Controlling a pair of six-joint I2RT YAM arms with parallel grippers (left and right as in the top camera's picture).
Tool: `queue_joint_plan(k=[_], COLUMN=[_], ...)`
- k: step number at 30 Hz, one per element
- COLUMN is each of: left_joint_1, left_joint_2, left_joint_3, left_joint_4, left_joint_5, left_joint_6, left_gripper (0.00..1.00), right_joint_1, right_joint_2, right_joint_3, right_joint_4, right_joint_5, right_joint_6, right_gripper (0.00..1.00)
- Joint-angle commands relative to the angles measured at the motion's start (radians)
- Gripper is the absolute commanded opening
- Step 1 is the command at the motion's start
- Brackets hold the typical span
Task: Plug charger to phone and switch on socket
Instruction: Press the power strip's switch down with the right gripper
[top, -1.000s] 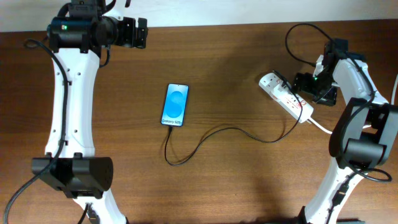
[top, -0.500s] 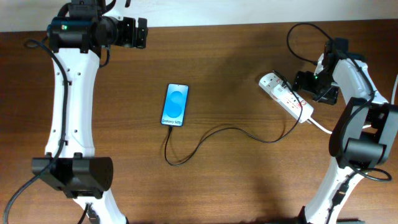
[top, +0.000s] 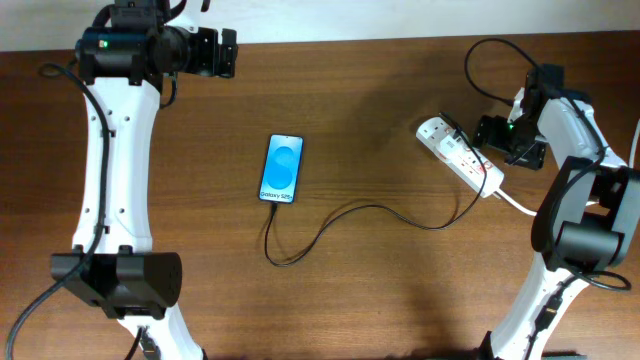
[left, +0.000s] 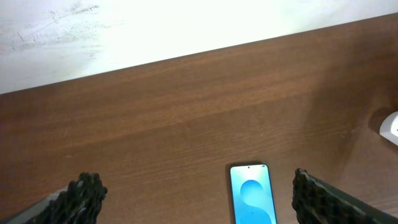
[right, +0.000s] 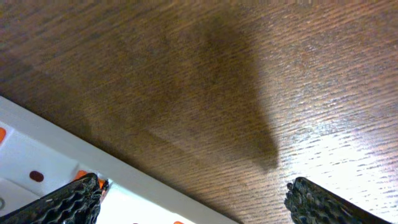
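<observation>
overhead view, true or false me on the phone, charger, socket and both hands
1. The phone lies screen up on the table. True.
2. The left hand grips the phone. False: it is open and holds nothing, well apart from the phone near the table's far edge.
3. The charger runs from the phone's bottom end toward the socket. True.
4. The right hand is shut. False: its fingers are spread open, close by the socket.
</observation>
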Motion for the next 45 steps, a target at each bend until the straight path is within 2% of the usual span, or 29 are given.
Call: queue_joint_plan(k=[1,8,32,45], left_joint_1=[-0.001,-0.001,-0.001,-0.001], left_joint_2=[0.001,0.001,0.001,0.002], left_joint_3=[0.002,0.002,0.002,0.002], left_joint_4=[0.001,0.001,-0.002,-0.002], left_joint_5=[-0.008,-0.007,-0.008,-0.008], left_joint_6=[0.006,0.006,0.006,0.006], left_gripper=[0.99,0.99,0.99,0.99], right_joint_1=[0.010,0.010,0.029,0.014], right_joint_2=[0.020,0.020,0.020,0.018], right_joint_3=[-0.032,-0.032,-0.119,-0.087], right_joint_4=[-0.001,0.009,-0.002,-0.026], right_joint_5=[-0.041,-0.105,-0.105,-0.053], right_joint_6=[-0.011,-0.061,-0.060,-0.052], right_gripper=[0.99,0.99,0.99,0.99])
